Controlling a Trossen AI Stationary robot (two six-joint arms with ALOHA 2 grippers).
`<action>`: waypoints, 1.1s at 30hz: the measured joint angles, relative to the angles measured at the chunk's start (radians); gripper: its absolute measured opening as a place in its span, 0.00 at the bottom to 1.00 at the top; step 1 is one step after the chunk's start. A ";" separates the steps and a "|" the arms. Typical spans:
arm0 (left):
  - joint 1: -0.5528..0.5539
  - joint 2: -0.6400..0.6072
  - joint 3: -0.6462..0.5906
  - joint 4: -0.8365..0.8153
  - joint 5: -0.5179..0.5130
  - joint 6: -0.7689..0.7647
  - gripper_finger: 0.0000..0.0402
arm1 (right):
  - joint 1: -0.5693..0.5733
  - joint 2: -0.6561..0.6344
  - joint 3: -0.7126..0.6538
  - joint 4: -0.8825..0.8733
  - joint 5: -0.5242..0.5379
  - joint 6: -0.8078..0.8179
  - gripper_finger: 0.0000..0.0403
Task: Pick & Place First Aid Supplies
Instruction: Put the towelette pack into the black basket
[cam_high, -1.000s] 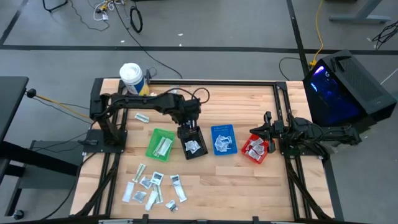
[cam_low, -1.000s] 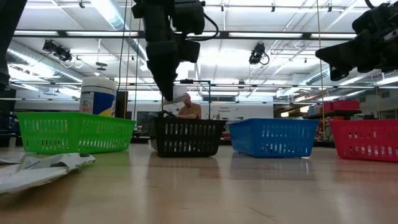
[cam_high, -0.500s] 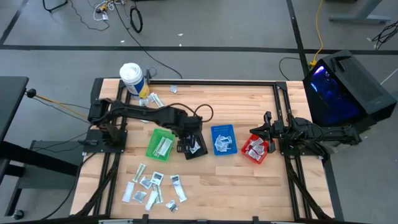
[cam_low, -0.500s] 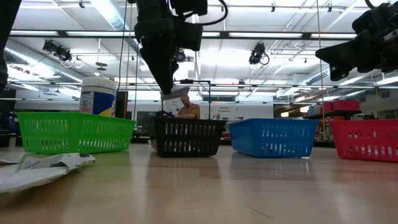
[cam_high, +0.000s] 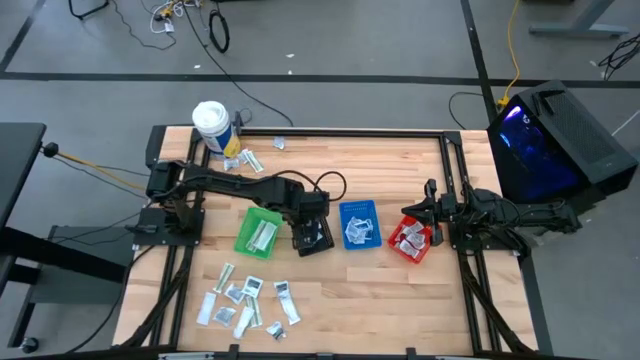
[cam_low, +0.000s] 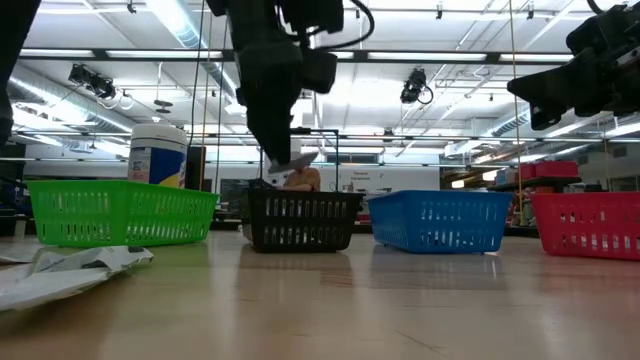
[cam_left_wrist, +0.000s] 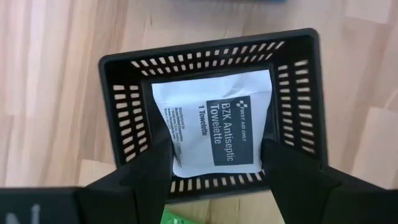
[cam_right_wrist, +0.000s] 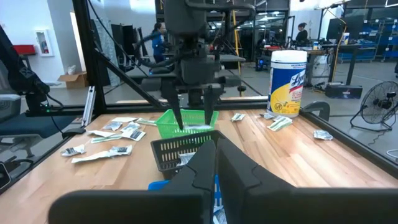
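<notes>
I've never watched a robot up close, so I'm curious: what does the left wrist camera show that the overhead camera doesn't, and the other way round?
Only the left wrist view shows the print on the white sachet between the left gripper's fingers: "BZK Antiseptic Towelette". Only the overhead view shows the loose sachets on the table, the red bin and the right gripper over the red bin. Both show the black bin under the left gripper.

A pale wooden table (cam_high: 400, 290) fills the middle of the high view. Across its centre stand four small bins in a row: green (cam_high: 257, 231), black (cam_high: 313, 234), blue (cam_high: 359, 223) and red (cam_high: 411, 240). Loose sachets (cam_high: 246, 304) lie scattered at lower left, and a white tub (cam_high: 211, 124) stands at upper left.
</notes>
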 joint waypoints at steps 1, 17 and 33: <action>0.000 0.010 0.000 0.000 0.000 -0.005 0.62 | 0.000 0.000 0.000 0.000 0.000 0.000 0.06; 0.003 0.089 0.000 0.011 0.001 -0.017 0.62 | 0.000 0.000 0.000 0.000 0.000 0.000 0.06; 0.021 0.089 0.000 0.027 0.030 -0.069 0.79 | 0.000 0.000 0.000 0.000 0.000 0.000 0.06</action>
